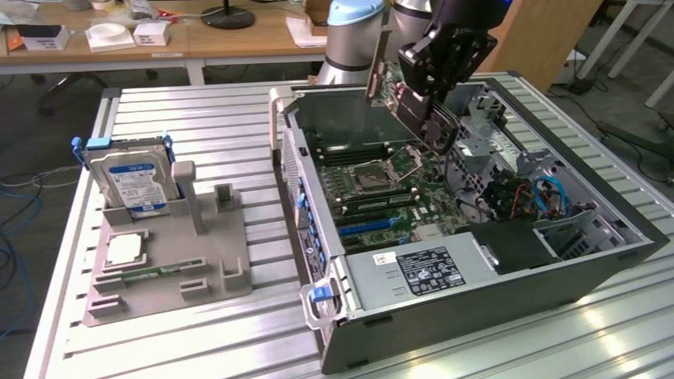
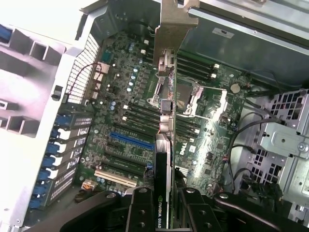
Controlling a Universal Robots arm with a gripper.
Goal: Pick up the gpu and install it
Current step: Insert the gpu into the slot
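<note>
Hanging over the open computer case, the arm tilts its wrist down into the opening. The jaws stand partly closed, clamped on the two faces of the graphics card. The card is held on edge in the air above the motherboard, with its silver bracket at the end farthest from the wrist. The case lies on its side on a ribbed metal worktop. Toward the exterior view's left stands a grey holder with an upright hard drive and a flat processor chip. Behind is a wooden desk carrying small boxes.
</note>
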